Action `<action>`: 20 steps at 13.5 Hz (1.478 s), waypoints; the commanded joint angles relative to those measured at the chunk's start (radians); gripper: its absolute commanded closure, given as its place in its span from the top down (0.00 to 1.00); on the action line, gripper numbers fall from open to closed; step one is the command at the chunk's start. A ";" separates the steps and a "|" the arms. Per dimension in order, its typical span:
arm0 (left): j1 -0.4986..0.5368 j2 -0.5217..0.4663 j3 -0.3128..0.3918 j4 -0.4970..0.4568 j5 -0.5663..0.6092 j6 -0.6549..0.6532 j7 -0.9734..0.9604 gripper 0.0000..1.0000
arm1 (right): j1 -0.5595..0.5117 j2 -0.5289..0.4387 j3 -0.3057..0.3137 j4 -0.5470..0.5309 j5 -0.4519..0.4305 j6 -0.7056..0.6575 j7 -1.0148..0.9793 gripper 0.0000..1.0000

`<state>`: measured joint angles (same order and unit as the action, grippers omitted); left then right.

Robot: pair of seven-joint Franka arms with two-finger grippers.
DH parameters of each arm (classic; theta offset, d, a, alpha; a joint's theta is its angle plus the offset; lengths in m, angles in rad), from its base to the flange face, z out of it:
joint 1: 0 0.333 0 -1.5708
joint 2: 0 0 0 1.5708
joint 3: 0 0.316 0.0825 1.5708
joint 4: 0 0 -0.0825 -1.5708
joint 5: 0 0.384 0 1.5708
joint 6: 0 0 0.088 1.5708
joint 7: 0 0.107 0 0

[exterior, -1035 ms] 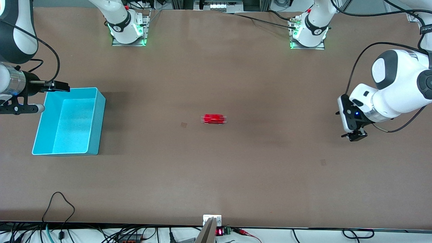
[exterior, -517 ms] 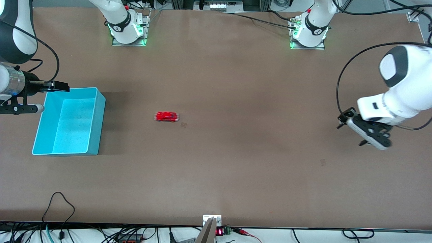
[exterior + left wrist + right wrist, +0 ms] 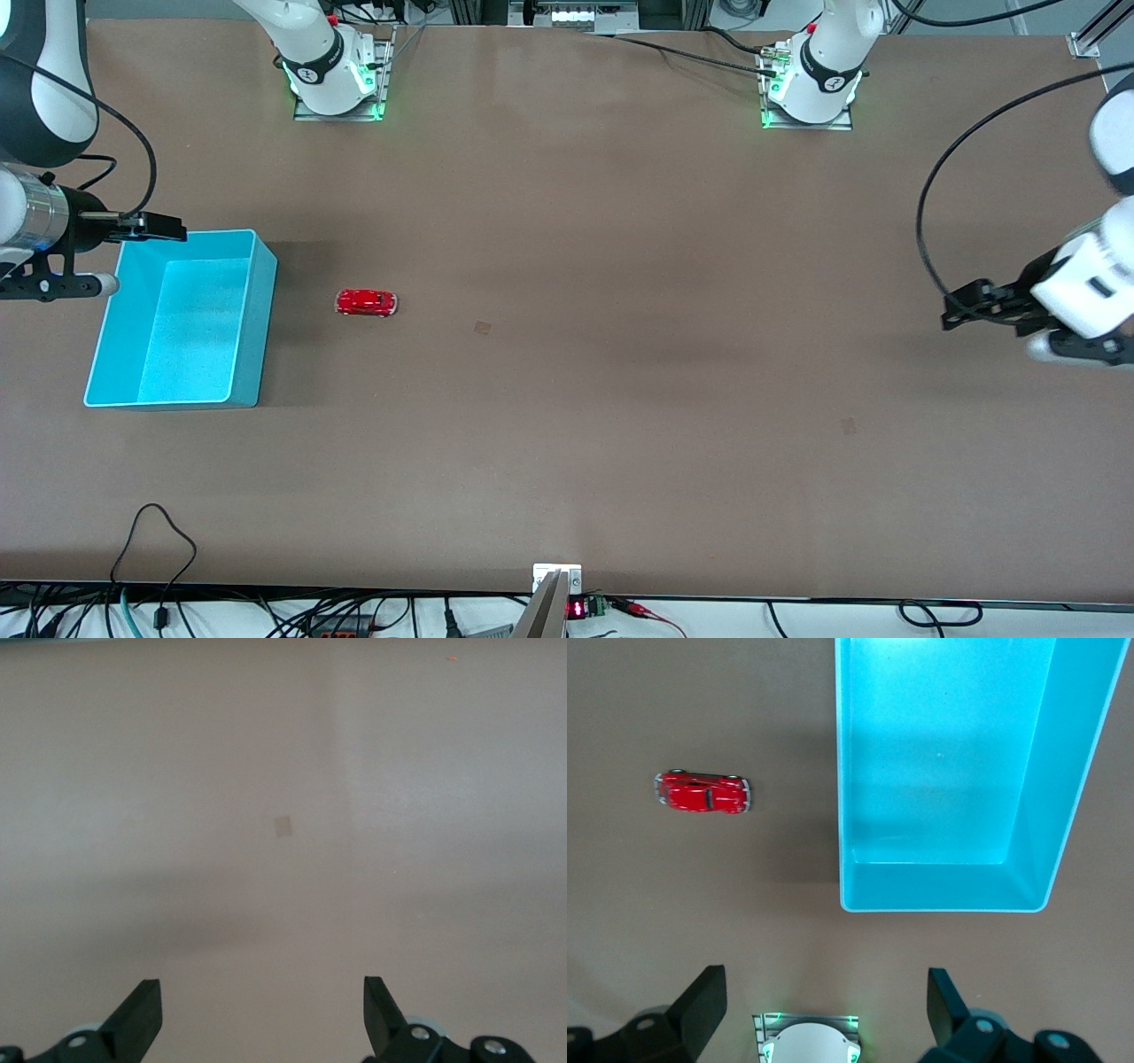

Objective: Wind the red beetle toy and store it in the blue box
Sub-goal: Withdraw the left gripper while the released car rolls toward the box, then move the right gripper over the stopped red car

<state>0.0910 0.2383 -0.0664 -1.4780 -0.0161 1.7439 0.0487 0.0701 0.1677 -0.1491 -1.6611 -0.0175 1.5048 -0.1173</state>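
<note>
Jaws spread wide, empty, on both: right gripper point(image 3: 824, 1014) above counter point(image 3: 620, 399) by farther wall of light-blue rectangular plastic box point(image 3: 252, 328); left gripper point(image 3: 263, 1014) above bare counter at left arm's end. Tiny glossy red beetle toy car point(image 3: 366, 303) on counter near box, seemingly not touching.

Glossy red beetle toy point(image 3: 366, 303) with silvery trim, light-blue box point(image 3: 251, 330) with speckled floor, brown table point(image 3: 620, 399).

The front view's edge cuts off much of the left arm point(image 3: 1094, 292); both wrist views crop their grippers' bases.
</note>
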 commanded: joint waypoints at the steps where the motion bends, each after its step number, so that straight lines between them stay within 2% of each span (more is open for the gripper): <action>1: -0.021 -0.028 0.068 0.050 -0.068 -0.072 -0.032 1.00 | 0.004 0.001 0.005 -0.005 0.022 -0.012 -0.004 1.00; 4: -0.019 -0.057 0.066 0.029 -0.064 -0.101 -0.065 1.00 | 0.007 0.006 0.006 -0.028 0.037 -0.002 -0.062 1.00; 5: -0.019 -0.082 0.066 -0.002 -0.064 -0.095 -0.073 1.00 | 0.020 -0.005 0.006 -0.064 0.045 0.029 -0.117 1.00; 7: -0.019 -0.126 0.057 -0.053 -0.064 -0.092 -0.111 1.00 | 0.034 -0.068 0.013 -0.210 0.045 0.145 -0.201 1.00; 10: -0.019 -0.152 0.054 -0.083 -0.062 -0.061 -0.098 1.00 | 0.004 -0.093 0.098 -0.336 0.031 0.306 -0.495 1.00; 12: -0.019 -0.172 0.054 -0.116 -0.062 -0.038 -0.098 1.00 | -0.007 -0.089 0.117 -0.397 0.030 0.415 -0.675 1.00; 14: -0.024 -0.168 0.053 -0.114 -0.059 -0.027 -0.098 1.00 | -0.007 -0.073 0.158 -0.460 -0.019 0.521 -0.815 1.00; 17: -0.025 -0.151 0.053 -0.094 -0.059 -0.021 -0.101 1.00 | -0.013 -0.066 0.219 -0.574 -0.139 0.719 -0.884 1.00; 20: -0.025 -0.151 0.053 -0.082 -0.054 -0.078 -0.086 1.00 | -0.016 -0.010 0.247 -0.614 -0.156 0.889 -1.040 1.00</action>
<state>0.0701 0.0991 -0.0154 -1.5630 -0.0619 1.7047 -0.0484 0.0797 0.1375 0.0750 -2.2519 -0.1576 2.3098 -1.0447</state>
